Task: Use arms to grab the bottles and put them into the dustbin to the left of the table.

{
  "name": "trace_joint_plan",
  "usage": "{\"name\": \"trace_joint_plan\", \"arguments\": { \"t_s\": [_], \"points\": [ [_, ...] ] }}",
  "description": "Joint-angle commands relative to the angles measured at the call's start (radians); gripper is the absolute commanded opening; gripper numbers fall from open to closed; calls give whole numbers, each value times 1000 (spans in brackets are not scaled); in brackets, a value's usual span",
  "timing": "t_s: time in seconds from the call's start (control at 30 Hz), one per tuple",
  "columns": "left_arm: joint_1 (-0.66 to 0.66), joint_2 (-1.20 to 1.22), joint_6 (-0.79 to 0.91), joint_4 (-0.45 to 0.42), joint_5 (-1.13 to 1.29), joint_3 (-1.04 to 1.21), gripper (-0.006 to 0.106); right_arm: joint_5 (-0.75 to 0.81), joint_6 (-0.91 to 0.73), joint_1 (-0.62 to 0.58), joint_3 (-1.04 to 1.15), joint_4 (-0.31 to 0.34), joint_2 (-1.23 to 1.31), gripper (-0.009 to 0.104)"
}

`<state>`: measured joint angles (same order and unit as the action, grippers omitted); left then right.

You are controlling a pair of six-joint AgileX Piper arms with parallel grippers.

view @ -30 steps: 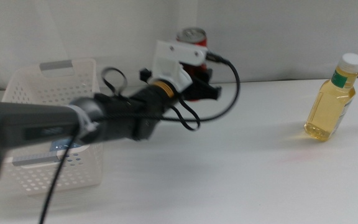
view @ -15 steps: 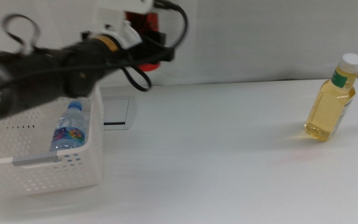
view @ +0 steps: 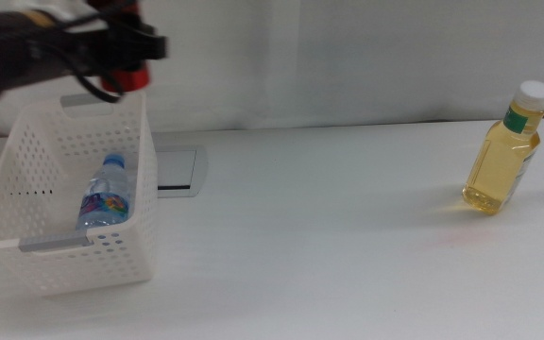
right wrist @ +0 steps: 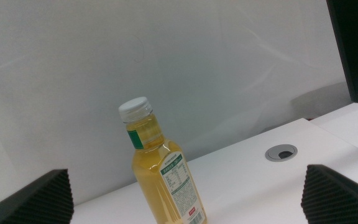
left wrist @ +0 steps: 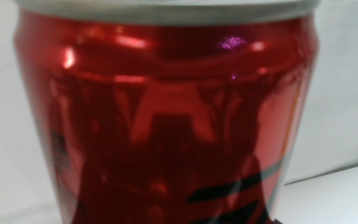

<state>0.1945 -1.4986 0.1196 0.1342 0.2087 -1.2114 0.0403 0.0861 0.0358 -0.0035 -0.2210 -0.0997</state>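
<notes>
Red slim soda can point(left wrist: 166, 118) clamped in left gripper point(view: 126, 57) above white perforated plastic dustbin point(view: 26, 247) | clear blue-capped water bottle point(view: 102, 194) already in dustbin | yellow-liquid white-cap bottle point(view: 503, 156) right, far from dustbin | right gripper point(right wrist: 185, 214) jaws apart, empty

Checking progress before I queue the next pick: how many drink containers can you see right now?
3. The water bottle lies inside the dustbin. The red can is held in the left claw above the dustbin. The yellow bottle stands on the table, at its right.

White table point(view: 348, 246): basket point(view: 26, 247), yellow bottle point(view: 504, 161).
</notes>
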Motion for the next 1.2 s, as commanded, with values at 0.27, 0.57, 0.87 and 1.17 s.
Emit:
{"name": "trace_joint_plan", "arguments": {
  "t_s": [0.27, 0.57, 0.87, 1.17],
  "points": [
    [-149, 123, -177, -112, 236, -3, -3, 3, -7, 4, 38, 8, 5, 103],
    [-154, 119, -490, -376, 484, -3, -3, 3, -7, 4, 38, 8, 5, 103],
    [-154, -16, -506, -329, 498, -2, -3, 3, -7, 4, 38, 8, 5, 103],
    [-154, -177, -468, -274, 427, -2, -3, 3, -7, 4, 38, 8, 5, 103]
  ]
}}
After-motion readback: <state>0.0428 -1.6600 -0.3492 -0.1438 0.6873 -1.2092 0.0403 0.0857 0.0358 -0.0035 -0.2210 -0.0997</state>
